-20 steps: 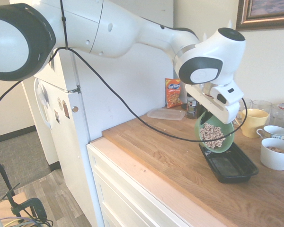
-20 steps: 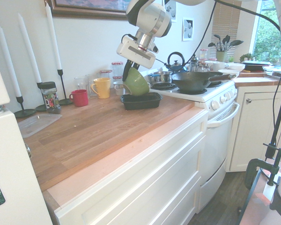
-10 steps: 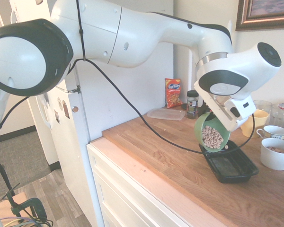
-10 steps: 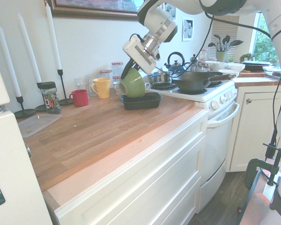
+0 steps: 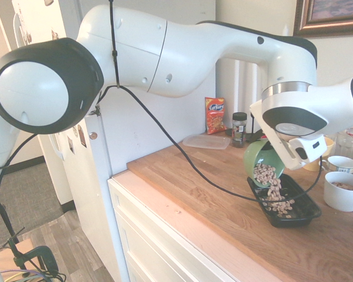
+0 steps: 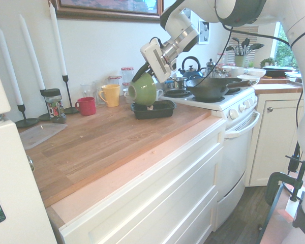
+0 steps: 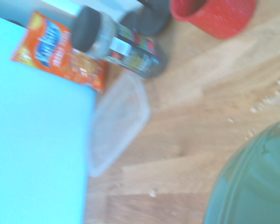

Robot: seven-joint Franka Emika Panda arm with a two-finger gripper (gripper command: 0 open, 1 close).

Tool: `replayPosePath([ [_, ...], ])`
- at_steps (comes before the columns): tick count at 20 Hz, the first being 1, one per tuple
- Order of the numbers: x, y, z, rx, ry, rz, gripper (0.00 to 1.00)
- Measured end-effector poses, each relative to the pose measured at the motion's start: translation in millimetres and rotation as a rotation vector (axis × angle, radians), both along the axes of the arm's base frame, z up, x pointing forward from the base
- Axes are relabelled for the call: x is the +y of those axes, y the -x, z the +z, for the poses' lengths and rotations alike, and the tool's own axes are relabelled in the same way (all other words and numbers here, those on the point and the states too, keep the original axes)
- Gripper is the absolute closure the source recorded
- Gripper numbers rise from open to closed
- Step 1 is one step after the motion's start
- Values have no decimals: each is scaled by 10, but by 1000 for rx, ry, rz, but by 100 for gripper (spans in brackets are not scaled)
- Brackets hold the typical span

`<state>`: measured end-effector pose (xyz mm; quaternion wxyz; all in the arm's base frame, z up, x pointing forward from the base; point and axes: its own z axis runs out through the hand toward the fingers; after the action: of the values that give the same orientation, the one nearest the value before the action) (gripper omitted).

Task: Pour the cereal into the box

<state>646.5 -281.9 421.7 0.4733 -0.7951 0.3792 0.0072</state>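
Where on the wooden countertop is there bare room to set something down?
Bare wood runs from the clear plastic container towards the black tray, along the counter's front edge. It is crowded behind the tray, around the white mug.

Cereal pcs (image 5: 278, 204): many, too jumbled to ct. 1 grn bowl (image 6: 142, 90), 1 blk box (image 6: 155, 110). Mugs: 1 red mug (image 6: 87, 106), 1 yel. mug (image 6: 110, 95), 1 plain wht mug (image 5: 343, 192), 1 patterned cup (image 5: 342, 164). 3 wht candles (image 6: 33, 53) w/ 3 blk holders (image 6: 68, 96), far side. 1 lidded jar (image 5: 239, 130), 1 orange snack pkt (image 5: 215, 116), 1 clear plastic cont. (image 5: 206, 141). 1 kettle (image 6: 191, 72). Glasses (image 6: 127, 74): several, overlapping, exact no. unclear.
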Motion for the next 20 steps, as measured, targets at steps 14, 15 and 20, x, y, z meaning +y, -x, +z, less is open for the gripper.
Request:
replayPosePath([
  [14, -271, 161, -221, -106, -194, 35, 100],
  [15, -268, 156, -235, -113, -200, 35, 100],
  [20, -279, 156, -254, -126, -200, 39, 100],
])
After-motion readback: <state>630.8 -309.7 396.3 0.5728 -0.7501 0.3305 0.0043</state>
